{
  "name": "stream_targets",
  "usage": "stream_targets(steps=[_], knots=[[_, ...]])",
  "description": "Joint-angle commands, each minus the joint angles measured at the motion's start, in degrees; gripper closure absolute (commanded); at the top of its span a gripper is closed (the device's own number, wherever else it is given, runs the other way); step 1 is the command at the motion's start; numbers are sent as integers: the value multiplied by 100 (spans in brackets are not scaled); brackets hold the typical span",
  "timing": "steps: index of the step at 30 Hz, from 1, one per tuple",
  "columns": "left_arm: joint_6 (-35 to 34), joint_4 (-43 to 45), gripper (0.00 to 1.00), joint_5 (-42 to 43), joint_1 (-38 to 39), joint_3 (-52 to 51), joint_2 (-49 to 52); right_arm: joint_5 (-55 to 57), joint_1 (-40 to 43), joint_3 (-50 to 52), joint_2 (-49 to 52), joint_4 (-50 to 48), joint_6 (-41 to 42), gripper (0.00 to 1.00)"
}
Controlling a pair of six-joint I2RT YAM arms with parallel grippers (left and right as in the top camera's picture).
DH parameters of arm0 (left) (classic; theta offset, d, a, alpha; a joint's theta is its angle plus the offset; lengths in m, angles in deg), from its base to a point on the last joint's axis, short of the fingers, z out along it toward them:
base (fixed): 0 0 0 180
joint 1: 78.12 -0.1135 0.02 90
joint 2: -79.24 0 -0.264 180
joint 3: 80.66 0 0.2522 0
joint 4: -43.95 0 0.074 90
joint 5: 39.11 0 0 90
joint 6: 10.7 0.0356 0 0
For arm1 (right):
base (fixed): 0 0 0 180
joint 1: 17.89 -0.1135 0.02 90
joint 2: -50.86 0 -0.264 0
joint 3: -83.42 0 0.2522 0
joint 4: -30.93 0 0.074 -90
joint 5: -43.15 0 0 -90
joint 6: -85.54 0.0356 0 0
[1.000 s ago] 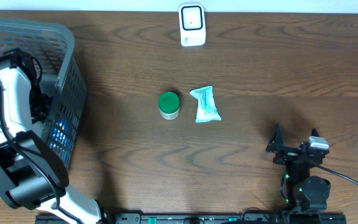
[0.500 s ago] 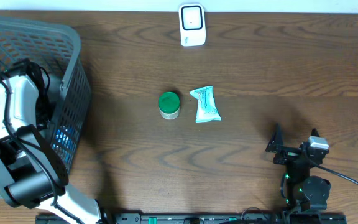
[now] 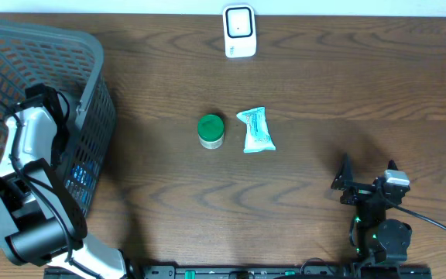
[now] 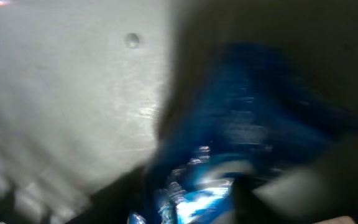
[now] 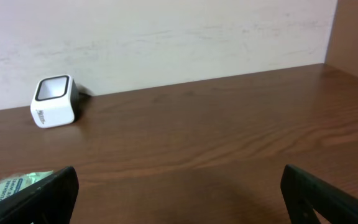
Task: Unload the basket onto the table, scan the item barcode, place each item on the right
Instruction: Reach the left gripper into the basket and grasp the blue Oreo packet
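My left arm [image 3: 33,132] reaches down into the grey mesh basket [image 3: 91,70] at the table's left. In the left wrist view a shiny blue packet [image 4: 253,124] fills the blurred frame right at my left gripper [image 4: 197,202]. The blur hides how its jaws stand. The same blue packet [image 3: 80,174] shows through the basket wall from overhead. The white barcode scanner [image 3: 239,31] stands at the far edge and is also in the right wrist view, scanner [image 5: 53,101]. My right gripper [image 3: 344,186] rests open near the front right, right gripper [image 5: 179,196] with nothing between its fingers.
A green-lidded jar [image 3: 210,130] and a teal packet [image 3: 255,130] lie mid-table; the teal packet [image 5: 14,186] peeks in beside my right gripper's left finger. A pale wall runs behind the scanner.
My left arm has shifted right and lower inside the basket, and the basket has been nudged a little to the right. The right arm has not moved.
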Motion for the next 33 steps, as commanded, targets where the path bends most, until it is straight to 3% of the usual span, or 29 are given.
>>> stream_targets(steps=[1, 2, 3, 4, 6, 7, 14, 15, 16, 17, 21, 22, 26, 33], knots=[[39, -26, 77, 133, -13, -275, 278, 52, -33, 9, -28, 17, 59, 1], [35, -13, 70, 205, -13, -291, 278, 50, -33, 9, -28, 17, 59, 1], [28, 11, 46, 227, -13, -315, 278, 50, -33, 9, -28, 17, 61, 1], [11, 39, 31, 227, -13, -350, 278, 50, -33, 9, -28, 17, 61, 1], [13, 81, 21, 225, -13, -420, 278, 50, -33, 9, -28, 17, 61, 1], [13, 105, 16, 225, -13, -466, 278, 50, -33, 9, -28, 17, 59, 1], [17, 573, 16, 542, -13, -964, 278, 50, -33, 9, -28, 17, 59, 1], [17, 658, 17, 643, -13, -1036, 278, 52, -33, 9, -28, 17, 59, 1], [20, 730, 26, 730, -13, -1106, 278, 50, -33, 9, -28, 17, 59, 1], [20, 813, 45, 841, -13, -1189, 278, 50, -33, 9, -28, 17, 61, 1], [22, 844, 77, 1014, -13, -1344, 278, 50, -33, 9, -28, 17, 59, 1], [46, 817, 92, 1080, -13, -1381, 278, 50, -33, 9, -28, 17, 61, 1], [59, 748, 93, 1062, -44, -1222, 238, 50, -33, 9, -28, 17, 59, 1], [13, -219, 93, 1060, -529, 278, -350, 50, -33, 9, -28, 17, 61, 1]])
